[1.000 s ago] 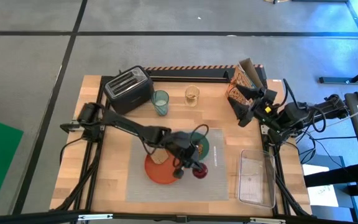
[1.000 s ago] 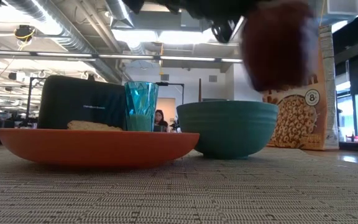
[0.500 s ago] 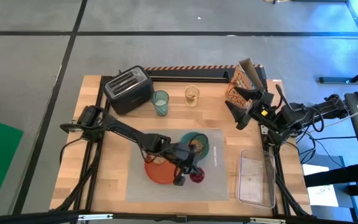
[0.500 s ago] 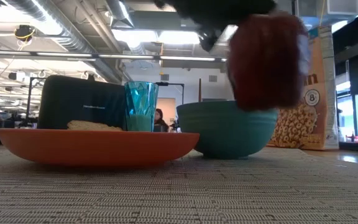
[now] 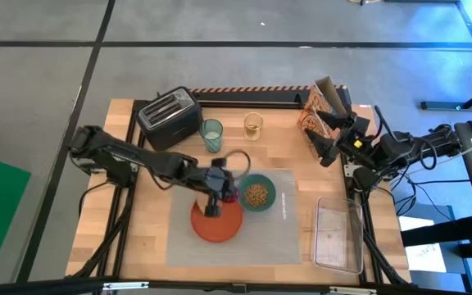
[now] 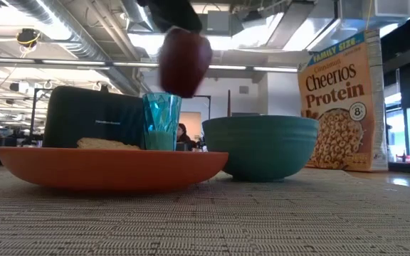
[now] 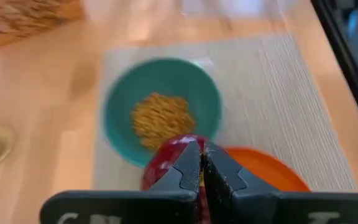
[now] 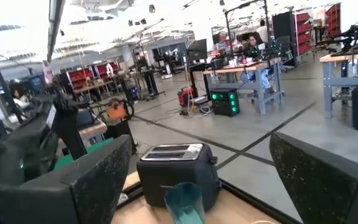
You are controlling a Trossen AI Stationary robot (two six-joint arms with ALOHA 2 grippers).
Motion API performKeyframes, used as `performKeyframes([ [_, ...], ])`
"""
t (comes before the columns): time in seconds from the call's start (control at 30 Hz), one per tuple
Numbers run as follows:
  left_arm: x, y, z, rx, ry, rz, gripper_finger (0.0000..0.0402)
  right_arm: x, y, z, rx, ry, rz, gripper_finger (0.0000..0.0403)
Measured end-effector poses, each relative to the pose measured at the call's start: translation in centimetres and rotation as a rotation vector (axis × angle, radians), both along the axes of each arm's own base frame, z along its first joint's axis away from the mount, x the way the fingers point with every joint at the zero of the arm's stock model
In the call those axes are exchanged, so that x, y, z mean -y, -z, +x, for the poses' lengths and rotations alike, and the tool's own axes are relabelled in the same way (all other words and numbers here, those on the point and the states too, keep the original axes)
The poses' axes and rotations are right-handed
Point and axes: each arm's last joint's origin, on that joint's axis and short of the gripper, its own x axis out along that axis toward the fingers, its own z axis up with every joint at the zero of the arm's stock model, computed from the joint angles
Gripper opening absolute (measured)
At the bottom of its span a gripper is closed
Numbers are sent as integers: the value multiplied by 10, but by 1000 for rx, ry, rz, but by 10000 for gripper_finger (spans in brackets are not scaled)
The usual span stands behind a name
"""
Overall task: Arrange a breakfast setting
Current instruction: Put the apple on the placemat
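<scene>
A grey placemat (image 5: 289, 242) carries an orange plate (image 5: 220, 229) and a teal bowl (image 5: 269, 187) holding cereal. The toast (image 6: 109, 144) lies on the plate. My left gripper (image 5: 224, 193) is shut on a dark-red fruit (image 6: 184, 60), which is held in the air over the plate's far edge, beside the bowl. The pale teal tumbler (image 5: 211, 135) stands beyond the mat. My right gripper (image 5: 323, 139) is open and empty at the far right, by the cereal box. I cannot make out the spoon. My left gripper holds the fruit at its top (image 7: 178, 149), between two fingers that stand almost together. The fingers (image 7: 188, 171) come from above and hide the exact spot. The fruit hangs below them, clear of the plate and the bowl.
A black toaster (image 5: 169, 117) and a small yellowish glass (image 5: 253, 125) stand at the far side. A Cheerios box (image 5: 316, 108) stands at the far right. A clear tray (image 5: 338, 236) lies at the near right. Bare mat lies near the plate and bowl.
My left gripper has carried the fruit from the mat's near right part toward the table's far and left edges. It now hangs over the plate's far edge by the bowl. The fruit has stayed in the shut fingers, clear of the table.
</scene>
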Motion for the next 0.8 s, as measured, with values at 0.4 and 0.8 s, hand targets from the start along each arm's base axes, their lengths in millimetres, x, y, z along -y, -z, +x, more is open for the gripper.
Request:
performKeyframes([
  [0.4,13,12,21,289,141,-159,0,4,7,-11,1,-22,120,369],
  [0.8,24,57,74,360,290,-254,0,-3,17,9,58,-23,303,369],
])
